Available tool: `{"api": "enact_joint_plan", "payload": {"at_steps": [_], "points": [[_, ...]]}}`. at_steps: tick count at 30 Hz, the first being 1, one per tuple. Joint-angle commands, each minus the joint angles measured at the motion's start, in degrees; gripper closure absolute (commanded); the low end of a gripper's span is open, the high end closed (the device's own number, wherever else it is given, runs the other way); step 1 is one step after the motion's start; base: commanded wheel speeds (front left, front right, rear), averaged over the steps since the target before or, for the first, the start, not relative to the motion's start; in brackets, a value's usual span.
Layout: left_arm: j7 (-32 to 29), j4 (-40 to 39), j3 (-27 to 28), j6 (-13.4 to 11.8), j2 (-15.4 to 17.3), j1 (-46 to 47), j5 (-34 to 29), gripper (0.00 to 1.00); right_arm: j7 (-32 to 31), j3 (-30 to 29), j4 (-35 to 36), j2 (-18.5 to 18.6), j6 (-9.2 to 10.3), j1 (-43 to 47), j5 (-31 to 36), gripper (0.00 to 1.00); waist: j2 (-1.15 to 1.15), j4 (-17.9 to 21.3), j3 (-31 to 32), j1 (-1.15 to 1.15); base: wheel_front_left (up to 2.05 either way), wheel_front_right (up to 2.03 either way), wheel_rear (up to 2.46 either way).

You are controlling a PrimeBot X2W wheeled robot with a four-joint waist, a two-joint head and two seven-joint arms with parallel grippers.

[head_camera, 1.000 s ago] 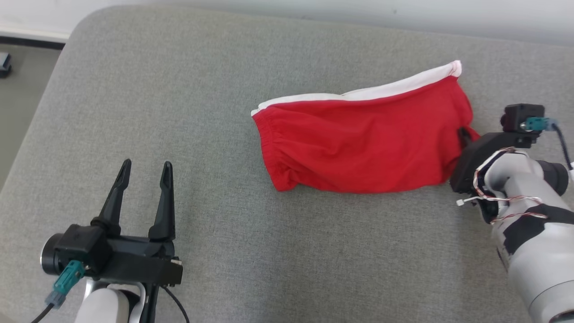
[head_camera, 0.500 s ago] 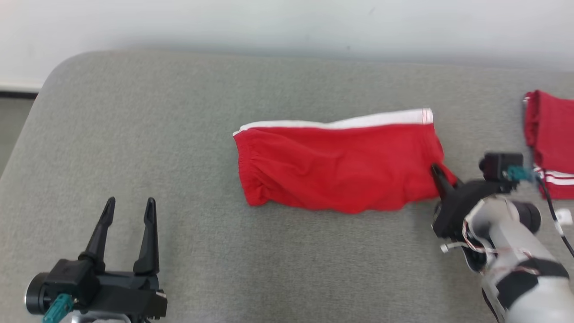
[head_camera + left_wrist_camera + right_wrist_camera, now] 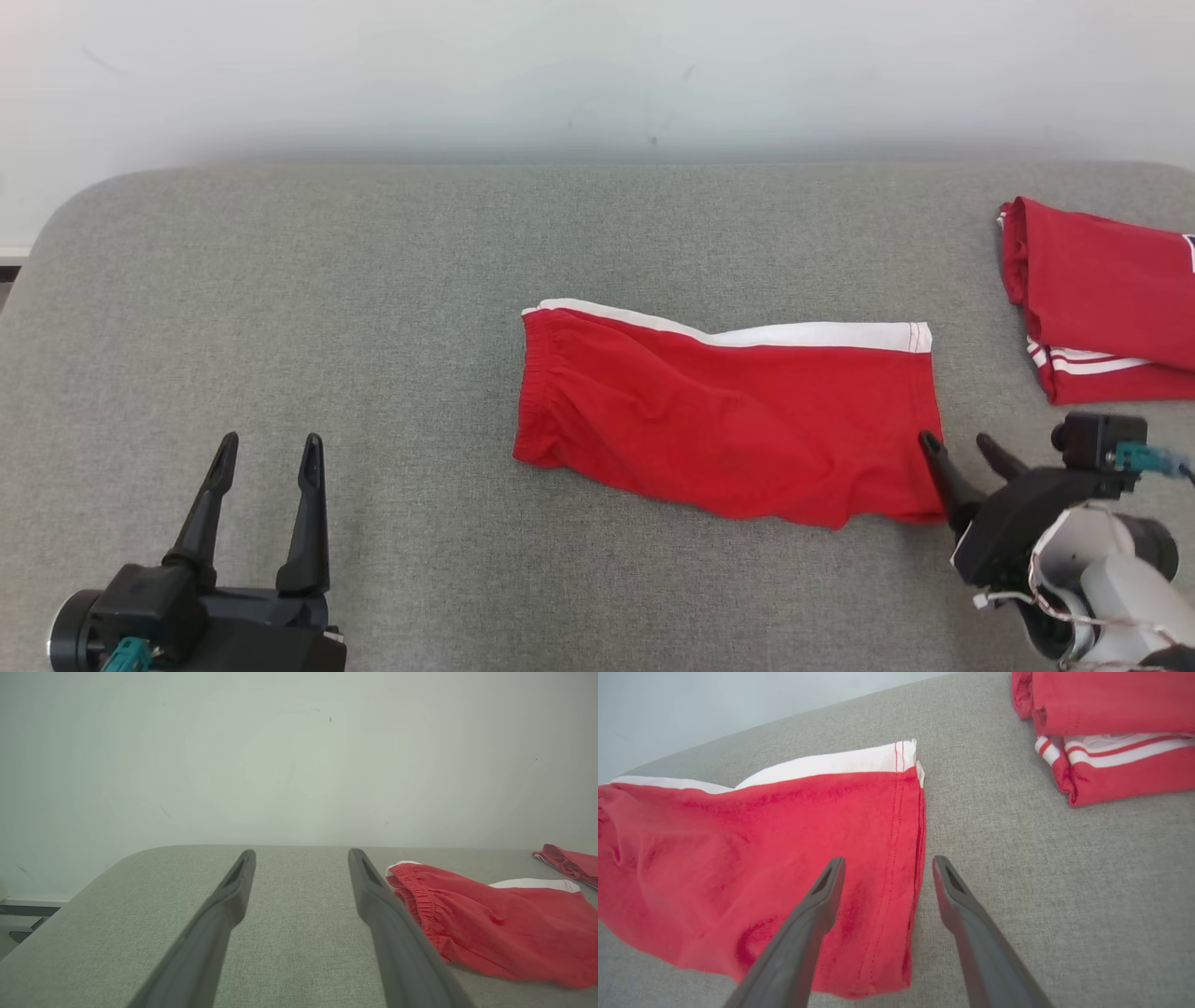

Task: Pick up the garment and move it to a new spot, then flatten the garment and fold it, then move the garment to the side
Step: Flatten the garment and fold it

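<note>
The grey cushion (image 3: 280,280) is carrying the garment (image 3: 728,420), lying flat near its middle, with a red pile (image 3: 1102,299) sitting well apart to its right. The right gripper (image 3: 954,446) is straddling the garment's right hem, fingers apart; the left gripper (image 3: 271,443) is hanging spread, well left.

Head cam: high, facing forward and down over the grey cushion (image 3: 280,280), with the wall (image 3: 560,75) along the top and the left gripper (image 3: 271,441) and right gripper (image 3: 953,441) in the bottom corners. Left wrist cam: low, near level, facing the wall, well off from the red garment (image 3: 728,420). Right wrist cam: close, pitched down on its hem. All three share the garment and the folded red pile (image 3: 1102,299).
</note>
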State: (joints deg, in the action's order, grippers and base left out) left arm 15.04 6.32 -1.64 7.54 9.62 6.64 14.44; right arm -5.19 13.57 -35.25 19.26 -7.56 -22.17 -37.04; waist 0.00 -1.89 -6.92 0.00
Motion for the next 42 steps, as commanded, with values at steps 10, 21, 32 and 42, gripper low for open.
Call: {"api": "enact_joint_plan", "payload": {"at_steps": [10,21,32,42], "points": [[0.2,-0.6,-0.6,-0.1,-0.5,0.2,-0.5,0.00,-10.0,-5.0,-4.5,-1.0,0.12,-6.5,7.8,0.00,0.00,-2.0,-0.9,0.00,0.00,0.00,0.00],[0.2,0.4,-1.0,-0.1,-0.7,1.4,-0.2,0.00,-17.1,-7.3,-14.0,-3.7,0.12,-8.4,13.0,0.44,0.00,-4.1,-1.8,0.00,0.00,0.00,0.00],[0.2,0.5,-0.6,-0.1,-0.7,0.4,-0.8,0.00,-15.8,-7.1,-15.1,1.5,0.13,-12.6,17.2,1.00,0.00,-3.4,-0.3,0.00,0.00,0.00,0.00],[0.2,0.6,-0.8,-0.1,-0.9,-0.4,-0.7,0.00,-16.4,-6.0,-12.3,2.1,0.12,-14.8,16.0,1.00,0.00,-2.9,0.5,0.00,0.00,0.00,0.00]]}}
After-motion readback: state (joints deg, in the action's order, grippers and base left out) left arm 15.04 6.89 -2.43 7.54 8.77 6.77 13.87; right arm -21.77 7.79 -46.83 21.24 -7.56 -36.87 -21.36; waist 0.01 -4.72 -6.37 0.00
